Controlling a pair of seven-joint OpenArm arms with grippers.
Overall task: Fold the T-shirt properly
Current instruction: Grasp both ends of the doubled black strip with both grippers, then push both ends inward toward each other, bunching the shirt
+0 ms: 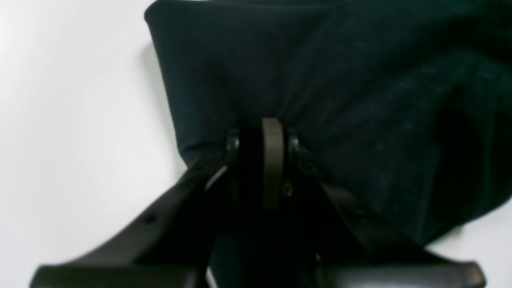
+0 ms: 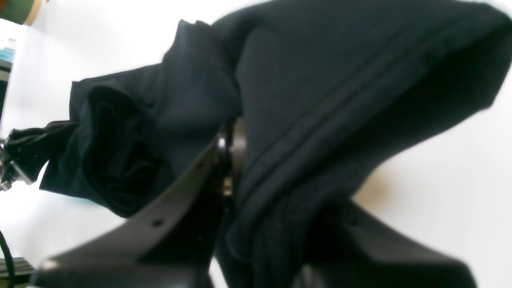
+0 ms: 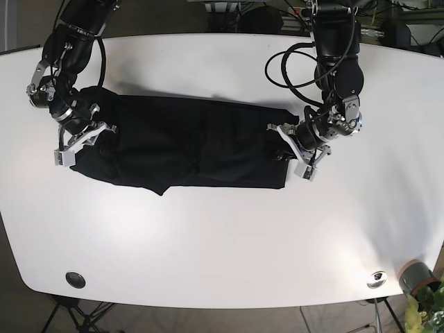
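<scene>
Black fingers (image 1: 273,160) of the left gripper (image 3: 297,149) fill the bottom of its wrist view, pressed together with dark cloth bunched at their tips. That T-shirt (image 3: 187,142) lies as a long band across the far half of the white table (image 3: 222,236), one end at each arm. Fabric drapes over the right gripper (image 3: 82,139) in its own blurred view, hiding one finger; it is clamped on the other end. Near the table's front right corner stand a small metal disc (image 3: 377,279) and a cup (image 3: 414,276), partly cut off
</scene>
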